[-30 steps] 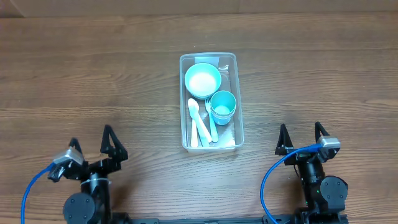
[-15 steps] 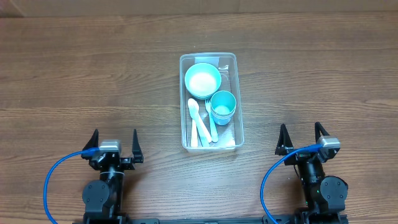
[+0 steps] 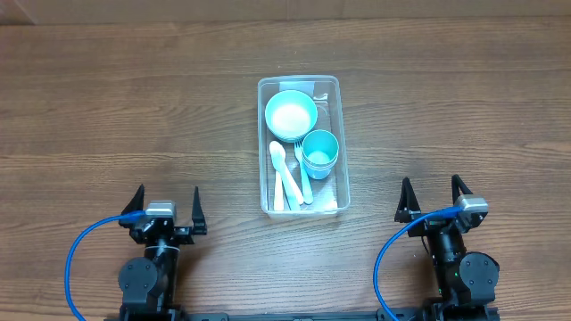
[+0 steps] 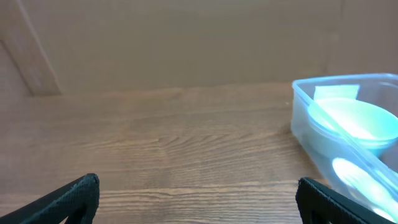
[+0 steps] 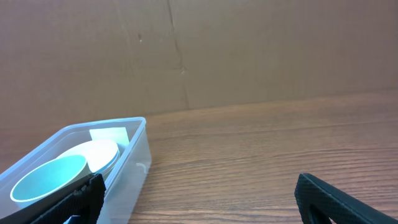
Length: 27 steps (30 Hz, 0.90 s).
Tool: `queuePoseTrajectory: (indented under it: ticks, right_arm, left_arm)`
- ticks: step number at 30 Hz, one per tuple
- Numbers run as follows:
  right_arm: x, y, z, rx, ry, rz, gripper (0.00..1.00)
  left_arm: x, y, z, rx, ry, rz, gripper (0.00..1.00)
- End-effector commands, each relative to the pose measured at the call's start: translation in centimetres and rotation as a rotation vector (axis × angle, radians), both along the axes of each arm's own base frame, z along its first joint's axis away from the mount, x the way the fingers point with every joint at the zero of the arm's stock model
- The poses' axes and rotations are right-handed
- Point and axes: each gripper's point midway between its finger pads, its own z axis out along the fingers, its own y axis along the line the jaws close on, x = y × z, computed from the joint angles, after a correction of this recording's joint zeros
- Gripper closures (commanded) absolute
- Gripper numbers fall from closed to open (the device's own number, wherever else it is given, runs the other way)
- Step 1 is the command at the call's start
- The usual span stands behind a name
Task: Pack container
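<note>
From overhead: clear container [image 3: 298, 79] at mid-counter [image 3: 134, 107], with a teal bowl [image 3: 291, 114], a cup [image 3: 319, 152] and spoons [image 3: 278, 165] inside; left end effector [image 3: 167, 203] and right end effector [image 3: 431, 198] near the front edge, both spread wide, empty, well apart from the container. From the left wrist: same wide spread, container at right. From the right wrist: spread likewise, container at lower left.

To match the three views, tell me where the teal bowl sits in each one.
Overhead: teal bowl at centre, in the far end of the clear container.
Left wrist: bowl at the right edge, inside the container.
Right wrist: bowl at lower left, behind the teal cup.
Shared landmark: the clear container.
</note>
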Motion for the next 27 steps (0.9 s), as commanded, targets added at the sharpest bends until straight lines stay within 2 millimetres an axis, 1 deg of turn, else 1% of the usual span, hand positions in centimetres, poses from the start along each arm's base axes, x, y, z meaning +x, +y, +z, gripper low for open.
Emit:
queuePoseTrajectory:
  ticks: [1,3,27]
  right_arm:
    - [0.0,0.13,-0.16,-0.005,-0.005,0.005,0.0]
    - [0.0,0.14,-0.18,-0.005,-0.004,0.006,0.0]
    - [0.0,0.14,-0.16,-0.004,-0.005,0.006,0.0]
  left_arm:
    - [-0.02,0.57,-0.04,-0.066,-0.008,0.037,0.0]
    - [-0.06,0.62,-0.51,-0.065,0.011,0.041,0.0]
    - [-0.06,0.62,-0.57,-0.065,0.014,0.04,0.0]
